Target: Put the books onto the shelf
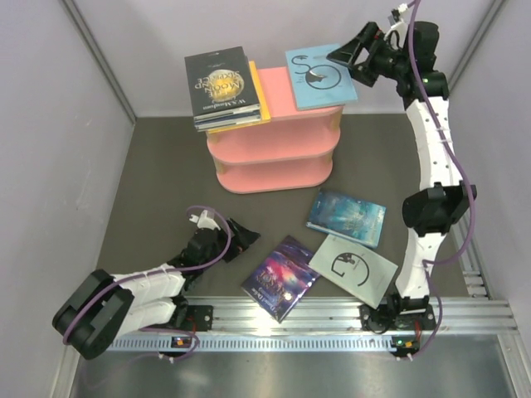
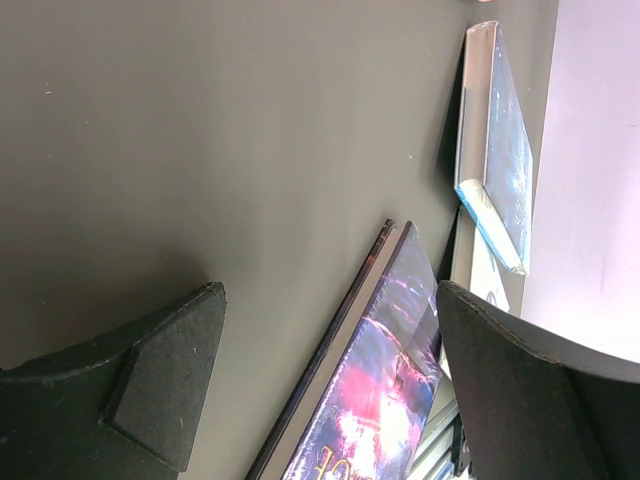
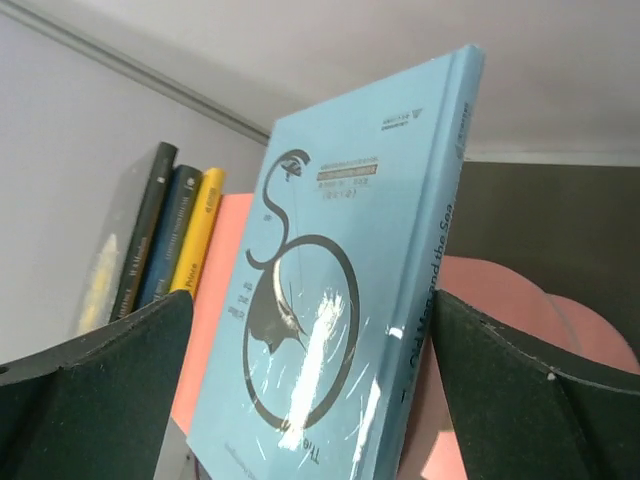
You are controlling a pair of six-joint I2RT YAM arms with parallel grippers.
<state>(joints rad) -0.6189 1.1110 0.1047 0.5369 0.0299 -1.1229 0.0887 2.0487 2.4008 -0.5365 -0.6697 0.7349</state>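
Observation:
The pink shelf stands at the back of the table. On the left of its top board lies a stack with a black moon book uppermost; the right wrist view shows black, navy and yellow spines. A light blue book lies on the top board's right end, overhanging it. My right gripper is open, its wide jaws either side of that book. A teal book, a pale grey-white book and a purple galaxy book lie on the table. My left gripper is open and empty, low beside the purple book.
Grey walls close the table on the left, back and right. A metal rail with both arm bases runs along the near edge. The shelf's two lower boards hold nothing that I can see. The teal book lies beyond the purple one.

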